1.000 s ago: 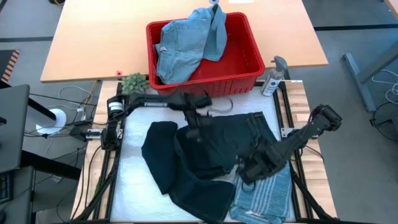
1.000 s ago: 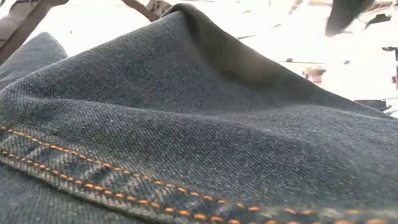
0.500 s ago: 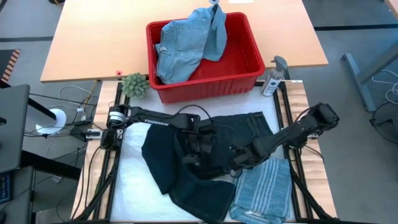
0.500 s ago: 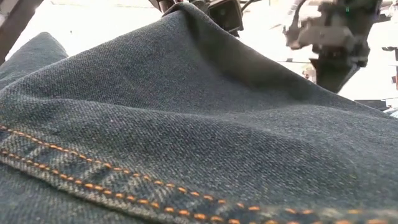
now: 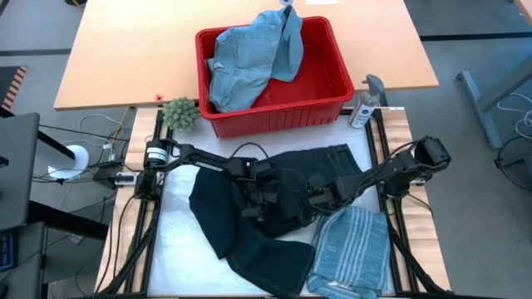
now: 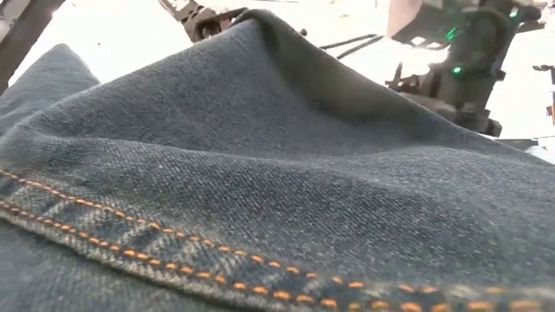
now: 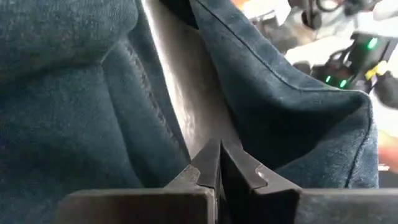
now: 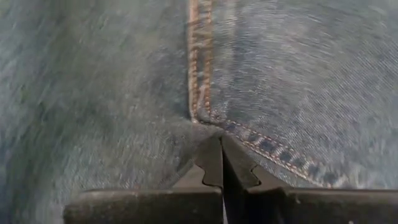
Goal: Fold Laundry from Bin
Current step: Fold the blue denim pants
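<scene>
We have both grippers, left (image 5: 264, 202) and right (image 5: 318, 198), pinched shut on the dark jeans (image 5: 274, 212) mid-table, likely to lift a fold.

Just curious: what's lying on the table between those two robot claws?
Only dark jeans: in the high view, the left end effector and right end effector both press into that denim.
</scene>
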